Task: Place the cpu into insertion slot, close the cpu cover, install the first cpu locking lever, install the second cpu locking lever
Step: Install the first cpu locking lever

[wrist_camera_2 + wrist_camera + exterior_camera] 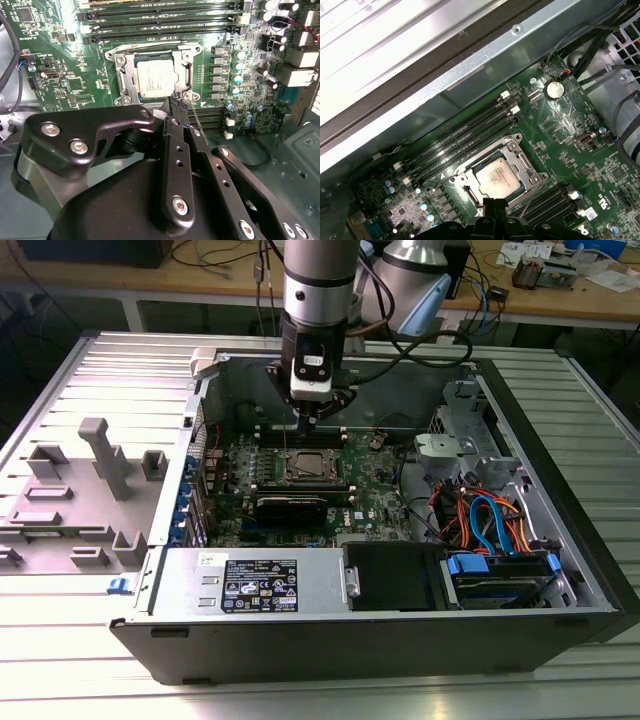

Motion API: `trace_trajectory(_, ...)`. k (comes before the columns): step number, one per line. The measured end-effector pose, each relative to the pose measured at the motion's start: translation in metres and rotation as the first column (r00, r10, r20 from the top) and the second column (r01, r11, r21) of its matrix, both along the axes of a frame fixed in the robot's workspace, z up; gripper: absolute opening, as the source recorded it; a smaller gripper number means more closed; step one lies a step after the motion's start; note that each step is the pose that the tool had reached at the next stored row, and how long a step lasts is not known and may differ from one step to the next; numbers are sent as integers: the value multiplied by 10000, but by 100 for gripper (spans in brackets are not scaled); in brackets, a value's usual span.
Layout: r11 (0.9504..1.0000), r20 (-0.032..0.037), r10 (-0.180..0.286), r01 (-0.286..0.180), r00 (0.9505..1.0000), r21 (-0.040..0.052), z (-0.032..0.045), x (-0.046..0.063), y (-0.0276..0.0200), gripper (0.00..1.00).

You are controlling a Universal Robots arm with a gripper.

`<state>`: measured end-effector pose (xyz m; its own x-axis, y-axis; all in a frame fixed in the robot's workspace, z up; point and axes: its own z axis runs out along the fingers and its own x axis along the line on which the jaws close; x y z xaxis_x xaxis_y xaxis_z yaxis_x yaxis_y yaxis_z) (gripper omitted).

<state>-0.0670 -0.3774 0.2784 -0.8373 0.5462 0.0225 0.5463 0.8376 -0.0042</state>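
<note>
Cpu: seated in insertion slot, cpu cover lowered. Gripper: fingers narrow, tips at slot corner beside thin lever.

cpu under cpu cover, on motherboard; memory slots just beside

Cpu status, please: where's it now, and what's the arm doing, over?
Gripper low at cpu cover corner, jaws together. Cpu seated in its window. Thin metal rod beside the jaws.
</note>
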Motion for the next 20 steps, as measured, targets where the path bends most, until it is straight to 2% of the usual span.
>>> trace_trajectory(3,9999,0,122,-122,9999,0,0,-35,0,11)
trace_trajectory(6,9979,0,648,-648,9979,14,0,-43,0,11)
trace_trajectory(8,9949,0,1005,-1005,9949,14,0,-43,0,11)
trace_trajectory(12,9846,0,1747,-1747,9846,14,-3,-43,0,11)
trace_trajectory(15,9772,0,2124,-2124,9772,16,-5,-56,0,11)
trace_trajectory(20,9751,4,2217,-2217,9751,34,-6,-138,0,11)
